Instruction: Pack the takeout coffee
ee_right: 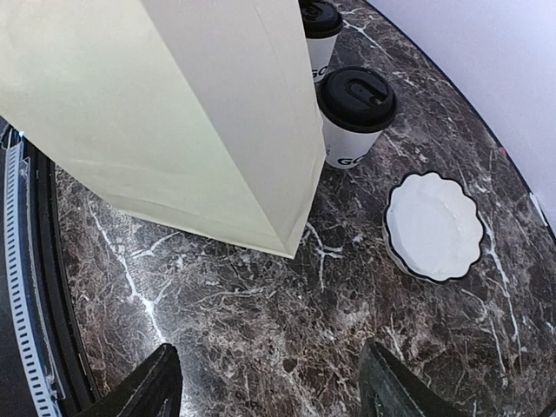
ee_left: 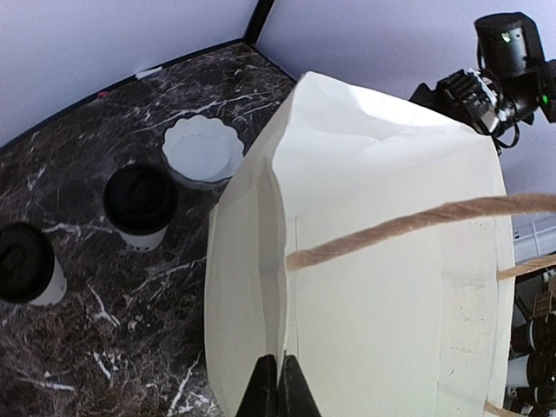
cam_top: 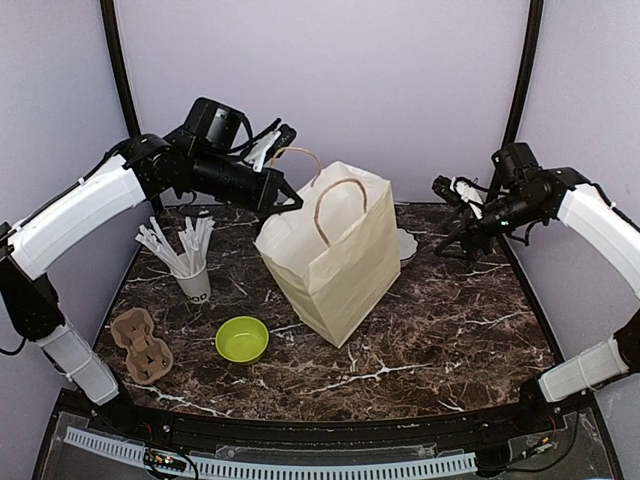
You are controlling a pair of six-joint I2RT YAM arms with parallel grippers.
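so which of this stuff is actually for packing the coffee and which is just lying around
For the job: two lidded coffee cups, paper bag, probably the cardboard cup carrier.
Just lying about: cup of straws, green bowl, white scalloped dish.

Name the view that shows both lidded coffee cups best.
Left wrist: both coffee cups sit in plain sight beside the paper bag. Right wrist shows one whole, the other cropped. Top external: the bag hides them.

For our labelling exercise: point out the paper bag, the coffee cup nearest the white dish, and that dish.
paper bag [cam_top: 335, 260], top view, front face.
coffee cup [ee_right: 356, 100], right wrist view, black lid.
white dish [ee_right: 434, 228], right wrist view, bare centre.
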